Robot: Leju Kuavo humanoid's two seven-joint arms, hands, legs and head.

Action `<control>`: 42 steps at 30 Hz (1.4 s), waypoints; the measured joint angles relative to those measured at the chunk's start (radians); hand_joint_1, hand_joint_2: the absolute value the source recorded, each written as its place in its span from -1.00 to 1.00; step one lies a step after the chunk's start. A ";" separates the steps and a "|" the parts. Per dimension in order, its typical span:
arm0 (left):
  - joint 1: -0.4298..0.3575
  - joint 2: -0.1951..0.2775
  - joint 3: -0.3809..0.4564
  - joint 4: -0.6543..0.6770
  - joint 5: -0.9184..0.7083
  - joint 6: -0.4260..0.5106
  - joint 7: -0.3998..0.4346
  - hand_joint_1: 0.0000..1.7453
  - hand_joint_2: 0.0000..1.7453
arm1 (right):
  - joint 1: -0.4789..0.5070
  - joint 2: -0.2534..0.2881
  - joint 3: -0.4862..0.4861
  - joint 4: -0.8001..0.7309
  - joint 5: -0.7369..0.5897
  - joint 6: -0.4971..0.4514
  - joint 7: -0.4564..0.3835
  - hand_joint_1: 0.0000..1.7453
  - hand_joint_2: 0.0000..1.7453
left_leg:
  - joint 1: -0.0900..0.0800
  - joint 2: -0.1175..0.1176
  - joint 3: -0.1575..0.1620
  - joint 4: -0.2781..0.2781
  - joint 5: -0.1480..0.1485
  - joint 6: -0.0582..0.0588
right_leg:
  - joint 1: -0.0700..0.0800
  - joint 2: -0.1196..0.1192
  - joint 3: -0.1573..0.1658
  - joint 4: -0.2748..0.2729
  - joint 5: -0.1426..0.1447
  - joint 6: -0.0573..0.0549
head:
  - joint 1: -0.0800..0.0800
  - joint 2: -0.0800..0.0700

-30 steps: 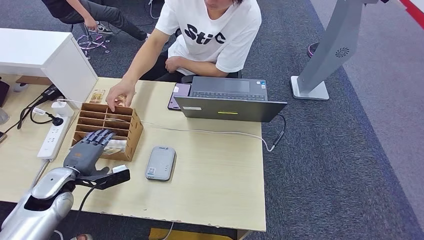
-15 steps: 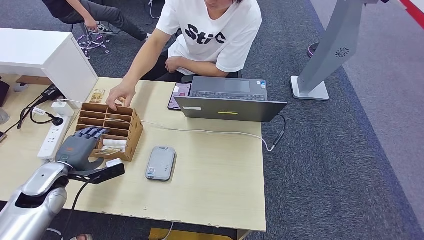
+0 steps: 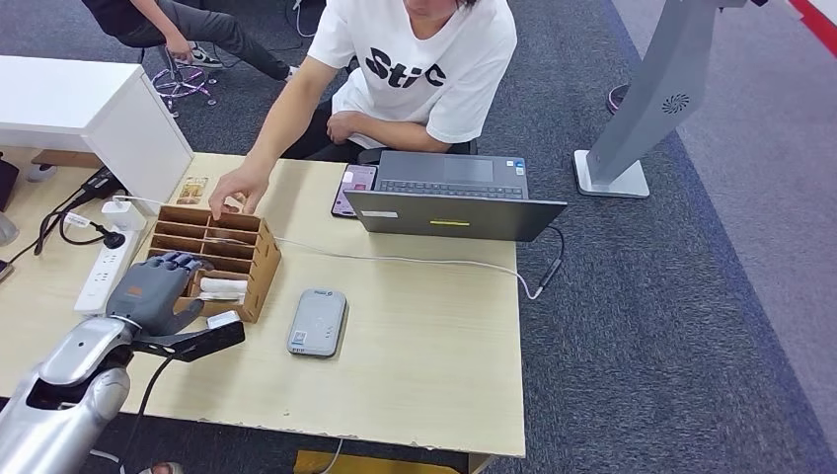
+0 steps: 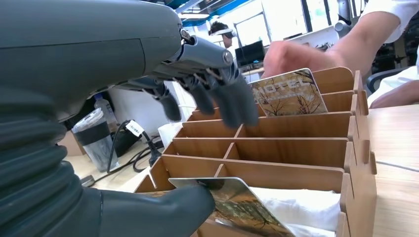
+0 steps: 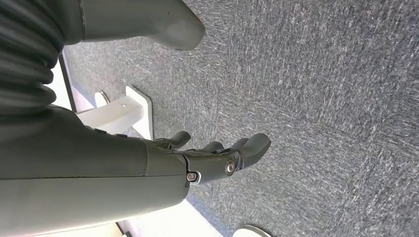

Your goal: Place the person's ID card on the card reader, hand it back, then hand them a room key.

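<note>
1. The left hand point(image 3: 153, 291) hovers over the wooden card rack point(image 3: 259, 259) near the desk's point(image 3: 424, 336) left edge, fingers point(image 4: 232, 101) spread and slightly bent, gripping nothing; its thumb point(image 4: 163, 210) lies against a room key card point(image 4: 237, 205) in the rack's nearest slot.
2. The right hand point(image 5: 217, 158) hangs loosely open and empty above the carpet.
3. That card looks thin, stiff, light and slick; pinching its raised free edge seems best.
4. It leans tilted, its long axis running along the slot.
5. The card reader point(image 3: 318, 322) lies flat beside the rack.
</note>
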 joint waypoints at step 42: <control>-0.001 -0.038 0.038 0.016 -0.025 0.110 0.002 1.00 1.00 | 0.000 0.000 0.000 0.000 -0.001 0.012 -0.002 -1.00 1.00 | 0.000 0.000 0.001 0.000 0.000 0.000 | 0.000 0.000 0.001 0.000 0.000 0.000 | 0.000 0.000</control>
